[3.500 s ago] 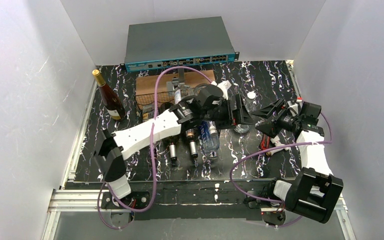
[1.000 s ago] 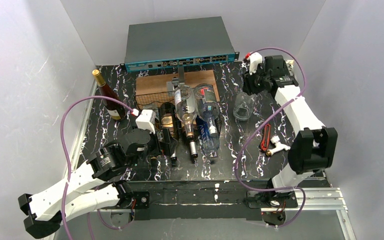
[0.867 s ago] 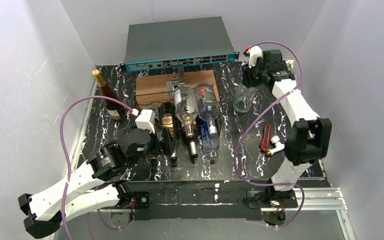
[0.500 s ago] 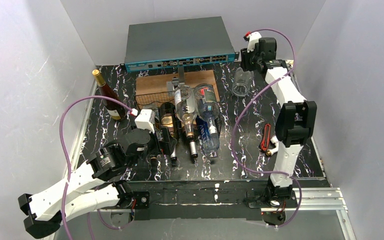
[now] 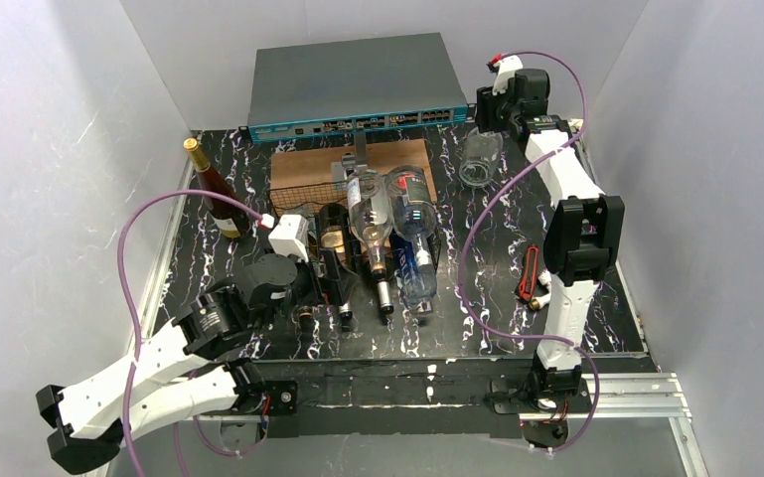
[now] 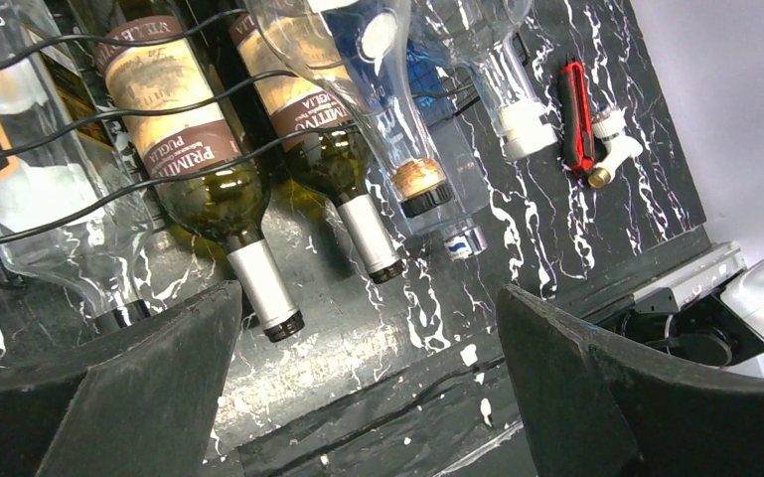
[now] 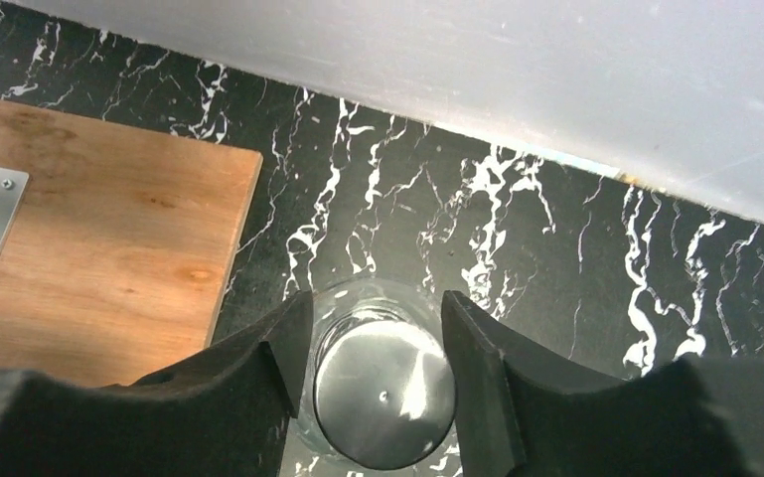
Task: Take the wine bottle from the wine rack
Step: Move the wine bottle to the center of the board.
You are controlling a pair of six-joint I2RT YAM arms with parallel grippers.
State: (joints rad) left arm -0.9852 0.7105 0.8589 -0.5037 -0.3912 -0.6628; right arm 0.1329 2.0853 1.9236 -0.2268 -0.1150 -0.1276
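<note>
Nearest you, the left gripper (image 6: 368,308) hangs low over the table's (image 5: 477,298) front edge with its jaws spread as wide as they go, holding nothing. It faces the necks on the wine rack (image 5: 308,194), which looks like a line-up for a pull toward you. The bottles lie on their sides, necks pointing at you, because the wavy wires cradle their round bodies. Two dark green wine bottles (image 6: 189,129) with brown paper labels and silver foil necks sit directly ahead of the jaws. To their right are clear glass bottles (image 6: 348,60), smooth and slick. None of these is off the rack yet. A red-handled tool (image 6: 578,114) lies apart on the glossy black, white-veined top.

Further back, a gold-capped bottle (image 5: 217,194) stands upright to the left of the rack.

At the far right corner, the right gripper (image 7: 378,318) points straight down around a clear round glass vessel (image 7: 382,388) beside the wooden board (image 7: 89,229). Its black fingers flank the rim closely, but you cannot tell whether they pinch it or have let go. The spot suggests parking it clear of the work.
</note>
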